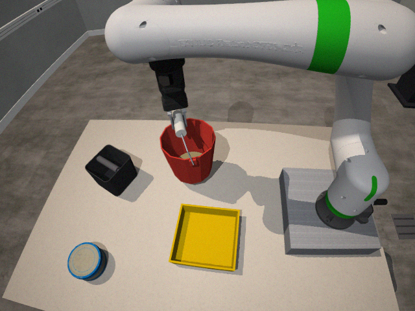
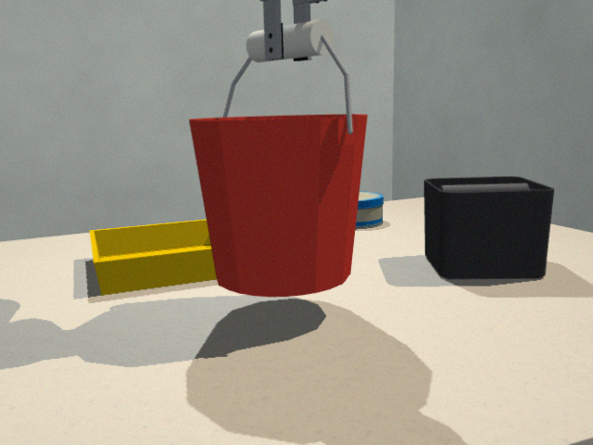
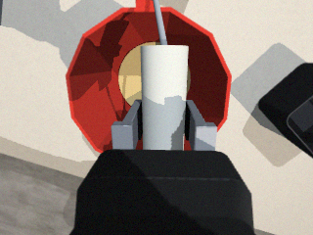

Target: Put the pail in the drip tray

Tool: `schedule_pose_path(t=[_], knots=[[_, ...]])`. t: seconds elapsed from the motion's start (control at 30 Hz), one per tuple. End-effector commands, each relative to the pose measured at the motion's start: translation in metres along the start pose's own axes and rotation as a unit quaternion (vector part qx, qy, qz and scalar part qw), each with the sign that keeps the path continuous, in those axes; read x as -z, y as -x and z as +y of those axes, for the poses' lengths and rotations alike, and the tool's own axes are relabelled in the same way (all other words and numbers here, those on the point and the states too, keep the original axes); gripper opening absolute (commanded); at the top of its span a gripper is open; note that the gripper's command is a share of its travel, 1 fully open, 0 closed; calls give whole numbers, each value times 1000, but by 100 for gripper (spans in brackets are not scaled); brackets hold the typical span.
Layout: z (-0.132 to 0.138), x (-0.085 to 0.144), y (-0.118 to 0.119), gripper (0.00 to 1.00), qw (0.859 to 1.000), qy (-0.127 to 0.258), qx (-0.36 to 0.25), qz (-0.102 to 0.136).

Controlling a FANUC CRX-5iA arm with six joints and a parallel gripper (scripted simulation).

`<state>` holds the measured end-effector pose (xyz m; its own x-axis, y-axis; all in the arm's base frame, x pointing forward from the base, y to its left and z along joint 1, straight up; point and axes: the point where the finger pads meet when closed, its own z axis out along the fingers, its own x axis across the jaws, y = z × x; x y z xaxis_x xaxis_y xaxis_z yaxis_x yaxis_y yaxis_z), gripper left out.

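The red pail hangs upright a little above the table, with a gap between its base and its shadow in the exterior view. My gripper is shut on the white grip of the pail's wire handle, above the pail's opening. The yellow drip tray lies empty on the table, nearer the front edge than the pail in the top view. The pail hides part of it in the exterior view.
A black square bin with a grey bar across its top stands left of the pail in the top view. A round blue-rimmed tin is at the front left. The arm's grey base plate is at the right.
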<state>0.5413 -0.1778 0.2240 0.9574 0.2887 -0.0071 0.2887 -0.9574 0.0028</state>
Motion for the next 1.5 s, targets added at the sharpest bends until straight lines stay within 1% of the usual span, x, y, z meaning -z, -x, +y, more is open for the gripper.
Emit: schedule_pose_path(t=[0.0, 0.43, 0.8, 1.47], knots=[[0, 5, 0, 0, 1000, 1, 0, 1], [0, 27, 0, 0, 1000, 1, 0, 1], [0, 37, 0, 0, 1000, 1, 0, 1], [0, 45, 0, 0, 1000, 1, 0, 1]])
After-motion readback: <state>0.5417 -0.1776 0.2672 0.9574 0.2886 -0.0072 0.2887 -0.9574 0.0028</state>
